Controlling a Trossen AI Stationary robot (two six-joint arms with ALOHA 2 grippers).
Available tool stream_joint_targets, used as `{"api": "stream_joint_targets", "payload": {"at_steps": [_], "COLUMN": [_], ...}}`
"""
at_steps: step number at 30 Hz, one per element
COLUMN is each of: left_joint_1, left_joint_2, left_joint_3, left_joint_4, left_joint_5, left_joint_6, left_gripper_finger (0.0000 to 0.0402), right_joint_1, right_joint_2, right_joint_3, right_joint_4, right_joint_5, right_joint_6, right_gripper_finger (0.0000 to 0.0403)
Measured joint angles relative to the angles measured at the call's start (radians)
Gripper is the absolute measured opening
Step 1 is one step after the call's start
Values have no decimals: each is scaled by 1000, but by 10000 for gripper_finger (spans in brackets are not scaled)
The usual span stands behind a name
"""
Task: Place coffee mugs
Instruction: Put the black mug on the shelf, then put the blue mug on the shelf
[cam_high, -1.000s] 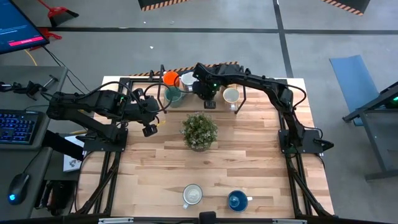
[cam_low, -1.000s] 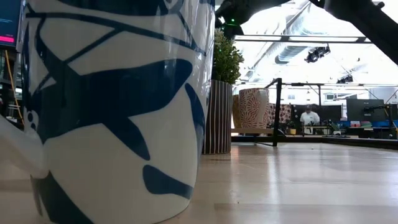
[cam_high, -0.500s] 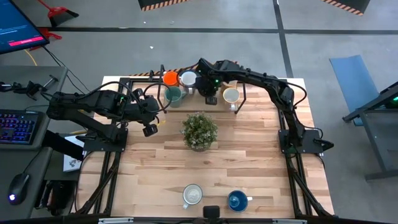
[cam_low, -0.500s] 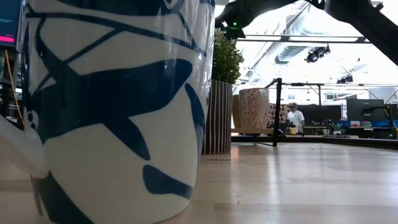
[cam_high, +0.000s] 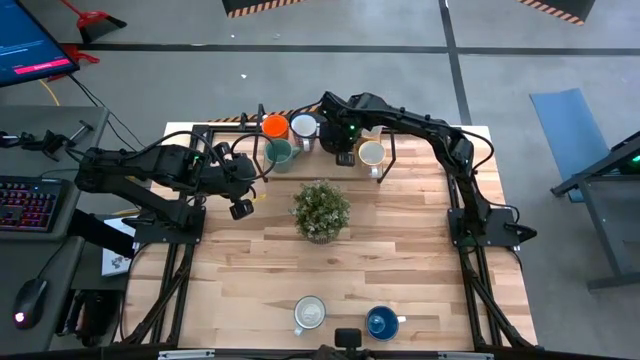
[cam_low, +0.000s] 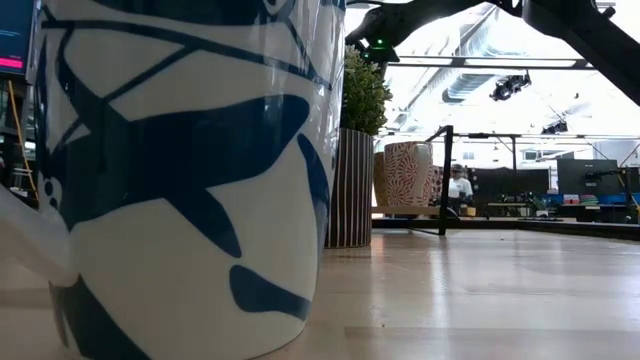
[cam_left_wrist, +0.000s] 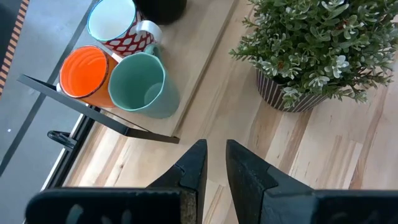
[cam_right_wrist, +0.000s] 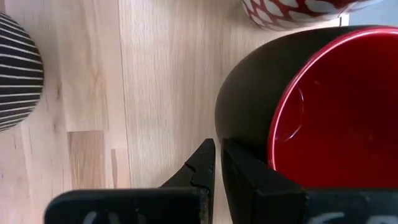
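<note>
Five mugs stand on a low wooden shelf at the far edge: orange, teal-green, white with a red pattern, dark red and cream. My right gripper is shut, low over the table right beside the dark red mug, on its plant side. My left gripper is slightly open and empty above the table's left part. A white mug and a blue mug stand at the near edge. My right gripper's shut fingers stand against the dark red mug's dark outer wall. I cannot tell whether they touch it. The mug stands upright on the shelf.
A leafy potted plant in a striped pot stands mid-table. A thin black frame borders the far mugs. In the low view, a white mug with a blue pattern fills the left. Bare wood lies between the plant and the near mugs.
My right gripper has gone a little toward the table's right edge, from over the white and red mug to beside the dark red mug; the white and red mug now shows fully. The mugs have stayed in place.
</note>
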Motion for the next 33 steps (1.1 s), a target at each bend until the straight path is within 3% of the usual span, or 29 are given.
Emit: {"api": "stream_joint_targets", "payload": {"at_steps": [18, 26, 33], "left_joint_1": [0, 0, 0], "left_joint_2": [0, 0, 0], "left_joint_3": [0, 0, 0], "left_joint_4": [0, 0, 2], "left_joint_5": [0, 0, 0], "left_joint_6": [0, 0, -1], "left_gripper_finger": [49, 49, 49], "right_joint_1": [42, 114, 176], "right_joint_2": [-14, -55, -103], "right_joint_3": [1, 103, 103], "right_joint_4": [-62, -297, -430], "right_joint_5": [-31, -40, -105], "right_joint_6": [52, 136, 329], "right_gripper_finger": [16, 16, 16]}}
